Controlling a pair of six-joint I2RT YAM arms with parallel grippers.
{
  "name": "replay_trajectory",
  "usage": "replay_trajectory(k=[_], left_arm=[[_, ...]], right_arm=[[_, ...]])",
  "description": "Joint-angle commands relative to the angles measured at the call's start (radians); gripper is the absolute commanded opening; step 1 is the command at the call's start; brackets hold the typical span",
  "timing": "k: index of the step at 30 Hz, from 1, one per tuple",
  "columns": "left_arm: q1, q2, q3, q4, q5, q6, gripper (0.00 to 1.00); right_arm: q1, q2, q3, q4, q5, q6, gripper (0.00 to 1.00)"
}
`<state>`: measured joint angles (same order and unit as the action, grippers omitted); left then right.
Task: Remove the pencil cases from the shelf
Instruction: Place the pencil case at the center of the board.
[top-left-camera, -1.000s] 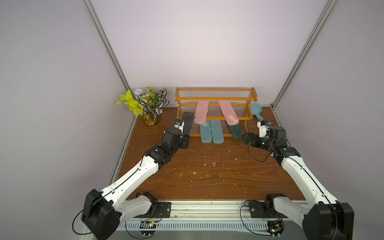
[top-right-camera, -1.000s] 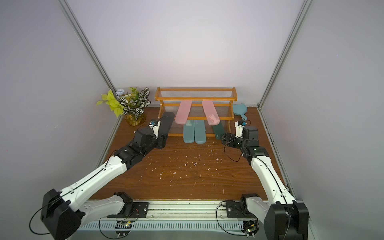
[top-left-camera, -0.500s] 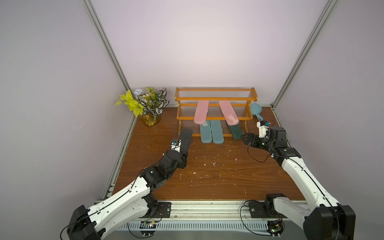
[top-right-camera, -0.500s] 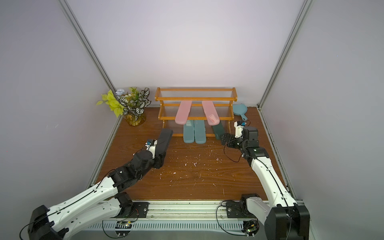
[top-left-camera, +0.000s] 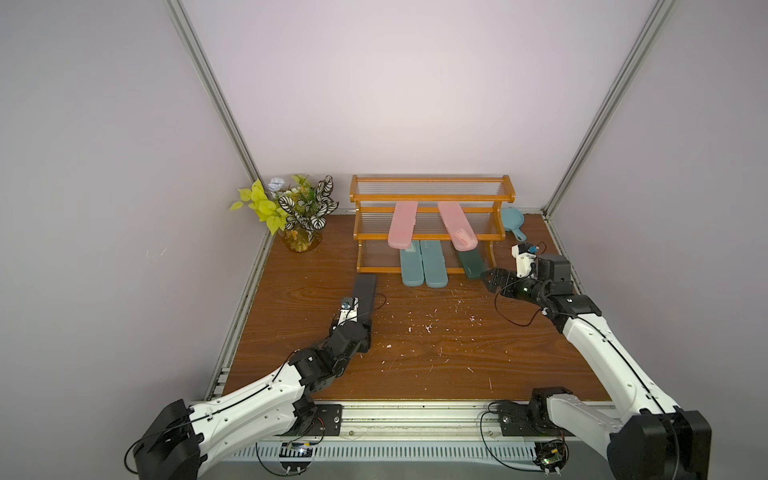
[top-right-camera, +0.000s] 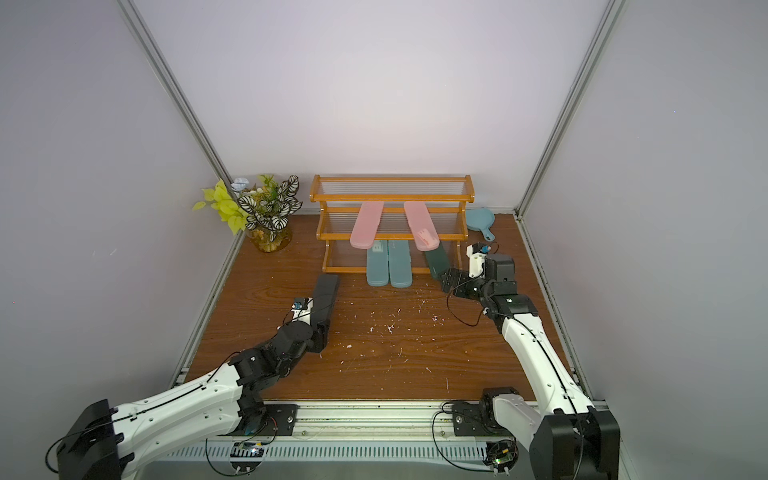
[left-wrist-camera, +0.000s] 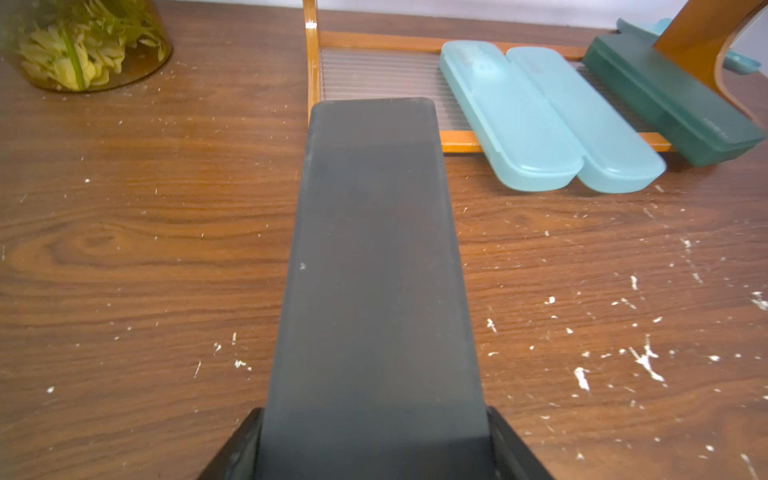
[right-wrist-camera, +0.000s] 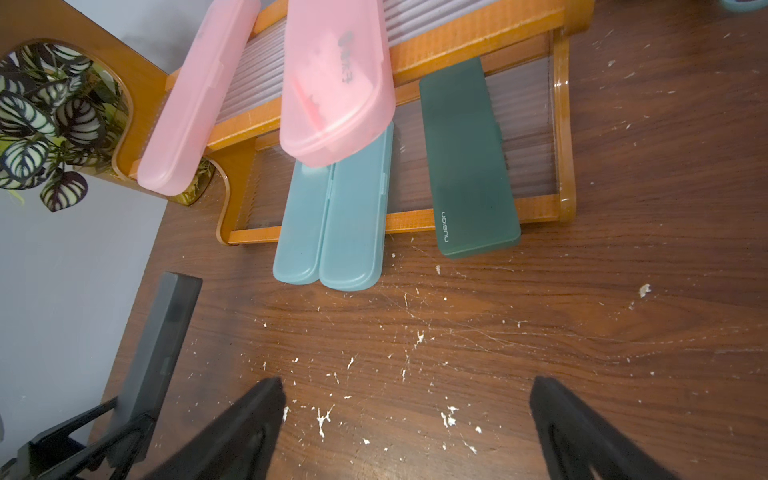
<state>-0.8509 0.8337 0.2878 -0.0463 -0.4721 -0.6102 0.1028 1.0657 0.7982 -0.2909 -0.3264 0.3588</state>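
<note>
My left gripper (top-left-camera: 354, 328) (left-wrist-camera: 376, 440) is shut on the near end of the black pencil case (top-left-camera: 365, 297) (top-right-camera: 325, 297) (left-wrist-camera: 374, 257). The case is off the shelf (top-left-camera: 432, 193) (top-right-camera: 392, 195) and low over the table, its far end pointing at the shelf's front left corner. Two pink cases (top-left-camera: 402, 224) (top-left-camera: 456, 230) jut from the middle tier. Two teal cases (top-left-camera: 411, 266) (top-left-camera: 433, 266) and a dark green case (top-left-camera: 469, 264) (right-wrist-camera: 469, 162) lie on the bottom tier. My right gripper (top-left-camera: 494, 281) (right-wrist-camera: 407, 384) is open and empty, just in front of the green case.
A vase of leafy plants (top-left-camera: 299, 216) stands left of the shelf. A small blue handled pan (top-left-camera: 512, 220) lies to its right by the wall. White flecks (top-left-camera: 428, 328) dot the wooden table (top-left-camera: 415, 365). Walls close in on both sides.
My left arm has drawn back toward the front with the black case, taking it from the shelf's left end down over the table. The right arm has stayed put.
</note>
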Motion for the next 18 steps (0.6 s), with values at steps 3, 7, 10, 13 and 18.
replay_trajectory(k=[3, 7, 10, 13, 18], left_arm=[[-0.012, 0.030, -0.035, 0.107, -0.039, -0.026, 0.44], [-0.011, 0.036, -0.070, 0.128, -0.039, -0.032, 0.43], [-0.014, 0.036, -0.087, 0.136, -0.037, -0.035, 0.43], [-0.014, 0.047, -0.098, 0.158, -0.033, -0.037, 0.43], [-0.014, 0.132, -0.089, 0.178, -0.026, -0.039, 0.43]], right_arm=[[0.006, -0.027, 0.022, -0.006, -0.003, -0.022, 0.99], [0.006, -0.026, 0.023, -0.007, 0.000, -0.023, 0.99], [0.006, -0.027, 0.024, -0.008, 0.001, -0.023, 0.99], [0.006, -0.029, 0.023, -0.008, 0.003, -0.021, 0.99], [0.005, -0.030, 0.024, -0.007, 0.003, -0.016, 0.99]])
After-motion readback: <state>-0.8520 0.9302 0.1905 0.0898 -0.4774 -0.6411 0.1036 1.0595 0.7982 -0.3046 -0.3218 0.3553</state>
